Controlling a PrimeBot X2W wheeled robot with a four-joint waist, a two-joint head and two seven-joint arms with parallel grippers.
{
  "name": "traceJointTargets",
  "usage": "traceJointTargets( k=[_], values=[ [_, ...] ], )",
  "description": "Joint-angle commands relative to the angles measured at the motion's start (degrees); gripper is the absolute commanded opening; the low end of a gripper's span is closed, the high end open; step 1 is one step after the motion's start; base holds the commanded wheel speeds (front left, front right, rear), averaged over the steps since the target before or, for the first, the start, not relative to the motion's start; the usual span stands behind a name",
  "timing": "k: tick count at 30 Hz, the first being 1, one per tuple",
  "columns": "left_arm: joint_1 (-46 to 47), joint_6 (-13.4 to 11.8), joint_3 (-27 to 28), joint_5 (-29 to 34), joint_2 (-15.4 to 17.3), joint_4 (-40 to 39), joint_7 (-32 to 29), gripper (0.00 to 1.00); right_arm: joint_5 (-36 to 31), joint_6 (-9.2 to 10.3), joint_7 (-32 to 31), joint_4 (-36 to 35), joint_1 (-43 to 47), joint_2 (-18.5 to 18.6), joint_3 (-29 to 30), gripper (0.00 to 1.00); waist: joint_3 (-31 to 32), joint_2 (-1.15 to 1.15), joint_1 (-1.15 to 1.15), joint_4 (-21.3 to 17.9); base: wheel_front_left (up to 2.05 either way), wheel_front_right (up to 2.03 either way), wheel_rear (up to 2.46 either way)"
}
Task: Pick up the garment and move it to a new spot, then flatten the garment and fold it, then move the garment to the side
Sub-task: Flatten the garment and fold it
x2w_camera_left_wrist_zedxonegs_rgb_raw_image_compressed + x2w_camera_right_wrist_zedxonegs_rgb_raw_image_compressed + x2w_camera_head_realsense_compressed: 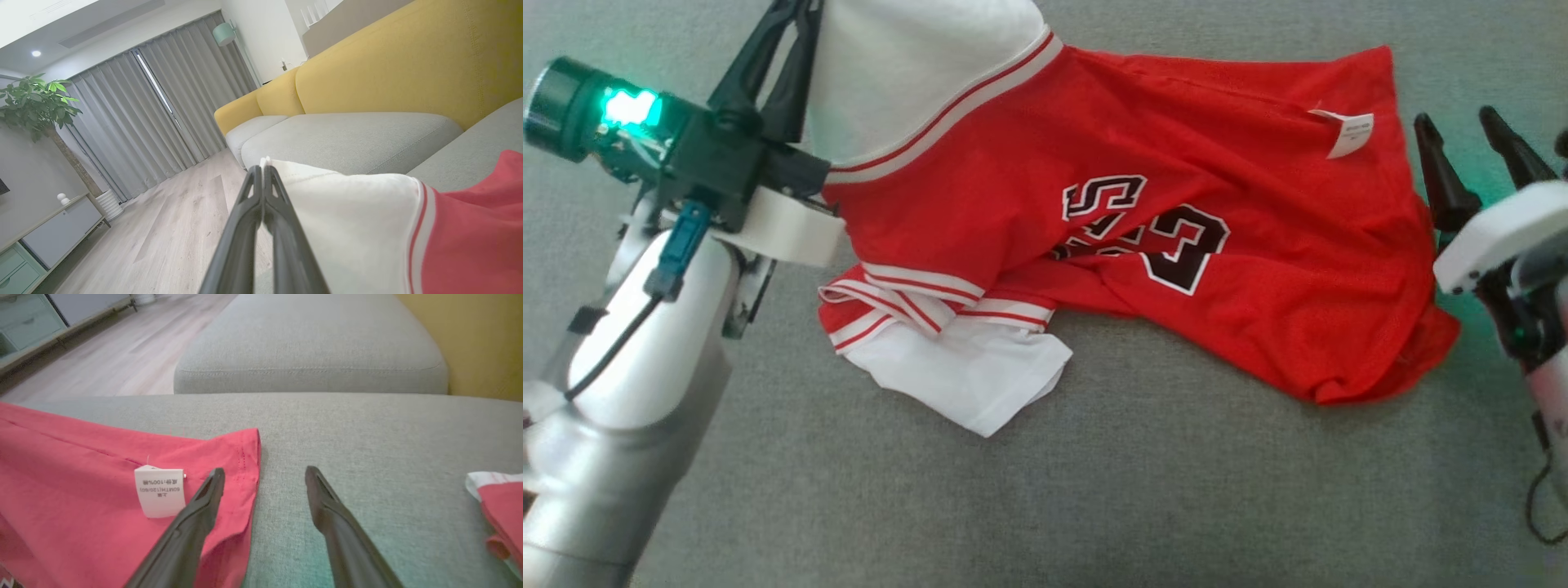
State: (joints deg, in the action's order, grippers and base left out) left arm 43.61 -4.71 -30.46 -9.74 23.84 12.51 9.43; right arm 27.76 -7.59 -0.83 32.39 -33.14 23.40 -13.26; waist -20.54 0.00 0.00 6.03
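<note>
Head view shows the garment (1176, 204), red with white sleeves, lying on the grey sofa (1094, 506). It is spread to some degree but is not flat. The left tool (796, 12) is clenched on the edge of one white sleeve (915, 73) and holds it raised above the seat. In the left wrist view its two fingers (243, 228) are pressed together, with the white cloth pinched at their tips. The right tool (1456, 116) is released, with its fingers apart, and it grasps nothing. It hovers just beside the hem corner, near the white label (1349, 132). In the right wrist view one finger is over the red hem and the other is over the bare seat.

I judge that the task is in its flattening part. Whether the move to a new spot is already done, I cannot tell from these pictures. The cloth has wrinkles across the number. The second sleeve (964, 376) is crumpled at the near side, partly under the body, and the lower hem corner is curled. No fold is made yet. What remains is to pull the garment flat, to fold it, and then to carry it to the side.
</note>
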Motion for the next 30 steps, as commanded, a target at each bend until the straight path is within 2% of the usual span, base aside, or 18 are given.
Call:
traceJointTargets(
  k=[1, 6, 14, 15, 17, 18, 19, 30],
  values=[
    [3.2, 0.0, 1.8, 0.0, 1.6, -1.1, 0.6, 0.00, 0.9, 0.10, -1.7, -0.2, -1.6, 1.7, -1.6, 1.00, -0.3, 0.00, 0.00, 0.5, 0.00, 0.00, 0.00],
    [4.3, 0.3, 0.9, 0.0, 0.6, 0.0, 1.3, 0.00, 3.5, 0.10, -4.8, 3.9, -5.6, 2.7, -4.0, 1.00, -1.2, 0.00, 0.00, 1.7, 0.00, 0.00, 0.00],
    [5.5, 0.6, -0.2, 0.0, -0.5, 1.5, 2.3, 0.00, 3.1, 0.10, -3.9, 9.4, -9.4, 3.4, -9.6, 1.00, -2.1, 0.00, 0.00, 3.3, 0.00, 0.00, 0.00],
    [5.6, 0.6, -0.3, 0.0, -0.5, 1.6, 2.4, 0.00, 3.1, 0.10, -3.6, 9.9, -9.6, 3.3, -10.3, 0.71, -2.2, 0.00, 0.00, 3.3, 0.00, 0.00, 0.00],
    [5.6, 0.6, -0.4, -0.1, -0.5, 2.0, 2.5, 0.00, 2.9, 0.10, -2.9, 10.7, -10.1, 3.4, -11.7, 0.33, -2.2, 0.00, 0.00, 3.3, 0.00, 0.00, 0.00],
    [5.7, 0.6, -0.5, -0.1, -0.5, 2.2, 2.6, 0.00, 2.8, 0.10, -2.4, 11.0, -10.4, 3.5, -12.3, 0.07, -2.1, 0.00, 0.00, 3.3, 0.00, 0.00, 0.00],
    [5.7, 0.6, -0.5, -0.1, -0.4, 2.3, 2.6, 0.00, 2.7, 0.10, -1.7, 11.3, -10.7, 3.6, -12.7, 0.00, -2.1, 0.00, 0.00, 3.2, 0.00, 0.00, 0.00],
    [6.5, 0.3, 0.2, -0.3, 1.1, 3.6, 4.2, 0.00, 3.7, 0.10, 7.9, 11.7, -14.6, 5.0, -14.7, 0.00, 2.1, 0.00, 0.00, 1.3, 0.00, 0.00, 0.00]
  ],
)
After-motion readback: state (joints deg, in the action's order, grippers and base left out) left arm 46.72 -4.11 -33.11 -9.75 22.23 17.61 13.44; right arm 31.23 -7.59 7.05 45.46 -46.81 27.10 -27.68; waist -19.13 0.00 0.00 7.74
